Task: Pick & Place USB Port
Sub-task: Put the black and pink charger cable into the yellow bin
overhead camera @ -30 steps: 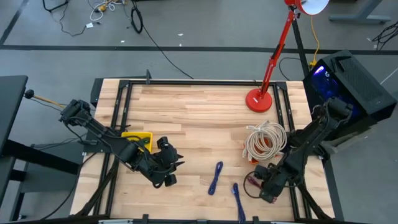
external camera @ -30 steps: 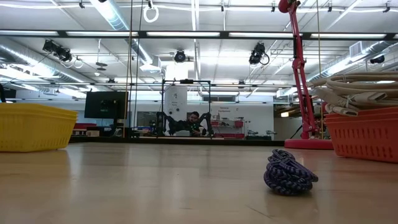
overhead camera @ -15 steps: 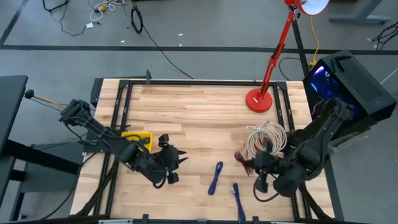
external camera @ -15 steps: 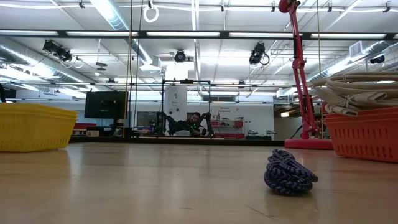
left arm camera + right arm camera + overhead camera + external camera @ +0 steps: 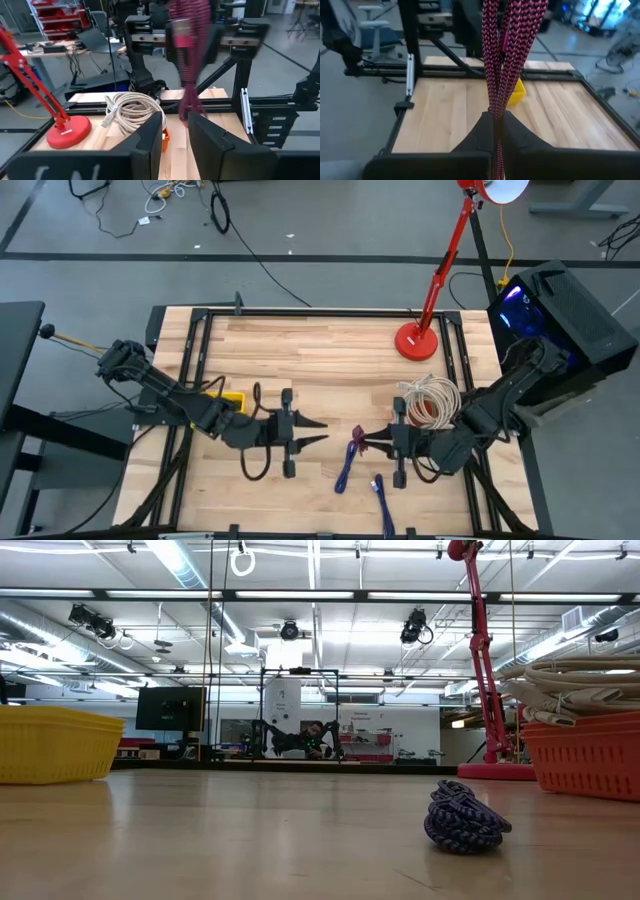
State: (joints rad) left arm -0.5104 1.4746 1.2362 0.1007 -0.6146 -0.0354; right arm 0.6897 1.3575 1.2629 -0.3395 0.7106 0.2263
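A red-and-black braided cable [image 5: 358, 436] is bundled into several strands and held in my right gripper [image 5: 370, 442], which is shut on it above the table's middle front. My left gripper [image 5: 312, 432] is open and empty, level, pointing toward the table's right edge at the cable from a short way off. In the left wrist view the cable [image 5: 192, 75] hangs in front of my open left fingers [image 5: 150, 142]. Two blue cables [image 5: 346, 465] [image 5: 383, 492] lie on the table near the front; one shows as a coil in the low view [image 5: 465, 818]. My right gripper pinches several strands of the folded cable bundle [image 5: 495, 107] between its two fingers. The fingers are level and point toward the table's left edge, lying across the strands. The bundle is lifted clear of the table, and its lower end [image 5: 193, 112] hangs below the fingers.
An orange basket [image 5: 410, 430] holding coiled white cables [image 5: 428, 402] stands at the right. A yellow basket [image 5: 228, 402] stands at the left behind my left arm. A red lamp base [image 5: 415, 340] stands at the far right.
My right gripper has gone from the table's front right toward the middle, turning to point toward the left edge and carrying the red-and-black cable clear of the table. My left gripper has gone toward the right edge and turned level to face the cable.
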